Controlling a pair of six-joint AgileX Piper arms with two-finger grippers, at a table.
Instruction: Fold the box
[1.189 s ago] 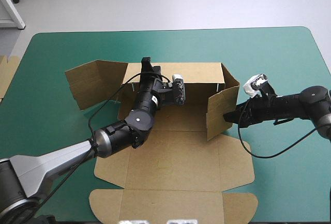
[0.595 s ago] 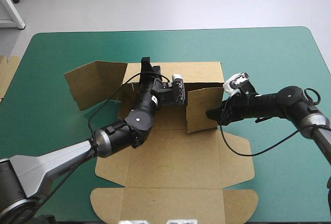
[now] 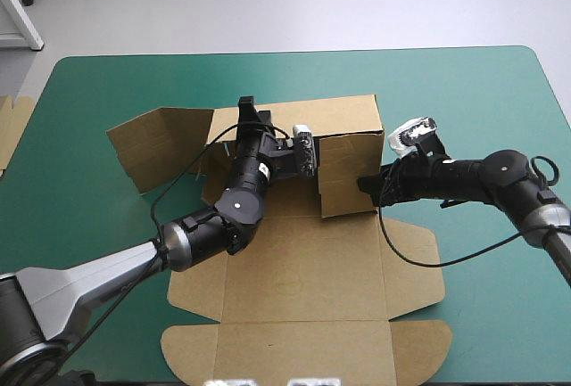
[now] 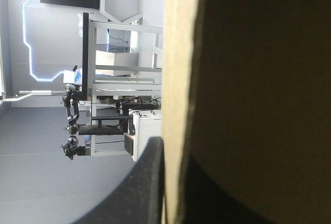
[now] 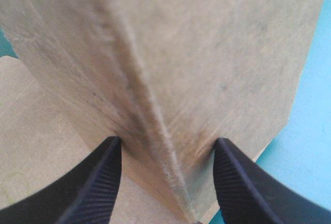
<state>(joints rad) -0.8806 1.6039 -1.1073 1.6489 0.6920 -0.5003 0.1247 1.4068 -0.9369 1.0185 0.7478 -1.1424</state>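
On the teal-green cover (image 3: 482,92): one box (image 3: 303,270), one left gripper (image 3: 247,108), one right gripper (image 3: 364,185).

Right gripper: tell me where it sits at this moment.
In the high view the right gripper is at the right side of the box, its open fingers straddling the crease of the raised right flap from outside.

The rear wall of the box (image 3: 303,270) stands between the jaws of the left gripper (image 3: 253,115). A side flap's crease lies between those of the right gripper (image 5: 168,182).
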